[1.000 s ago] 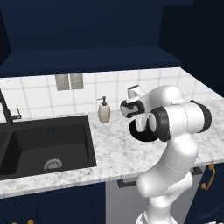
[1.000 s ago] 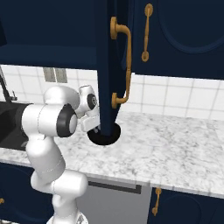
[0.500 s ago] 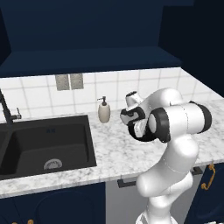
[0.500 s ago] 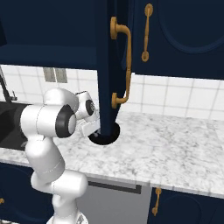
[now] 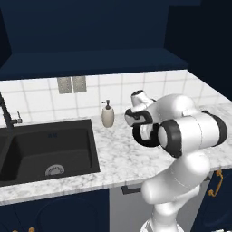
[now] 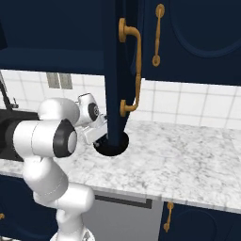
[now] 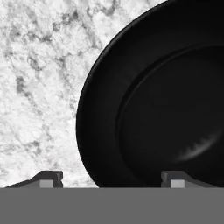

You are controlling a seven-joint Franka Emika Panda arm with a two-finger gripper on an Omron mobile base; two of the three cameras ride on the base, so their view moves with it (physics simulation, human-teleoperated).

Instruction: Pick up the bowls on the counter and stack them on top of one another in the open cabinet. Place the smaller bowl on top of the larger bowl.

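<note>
While our gripper (image 7: 111,178) hangs low over the counter (image 6: 188,155), its jaws stand wide, one dark fingertip (image 7: 46,178) over the veined marble and the other over the inner slope of a black bowl (image 7: 162,100), so the rim lies between them and nothing is gripped yet. We see that bowl (image 6: 112,142) resting flat on the marble beneath the lower edge of the open cabinet door (image 6: 120,70), partly hidden behind the door from the right base camera and largely masked by our own arm from the left. We cannot make out a second bowl from these angles. The navy shelf (image 5: 90,61) waits above the tiled wall, bare as far as we can see, and the beige soap dispenser (image 5: 108,114) stands near the black sink (image 5: 45,149), apart from the work.

We judge this the moment before the pinch on the rim. Our worry is a shallow bite: if the fingertips close too high on the thin, sloping lip, the bowl may tip or skid across the smooth stone instead of lifting. The door is the other hazard, hanging right over the bowl, and a straight rise could knock our wrist or the bowl against its bottom edge or the curved brass handle (image 6: 132,70). A tilted carry might then spoil the landing on the shelf.
</note>
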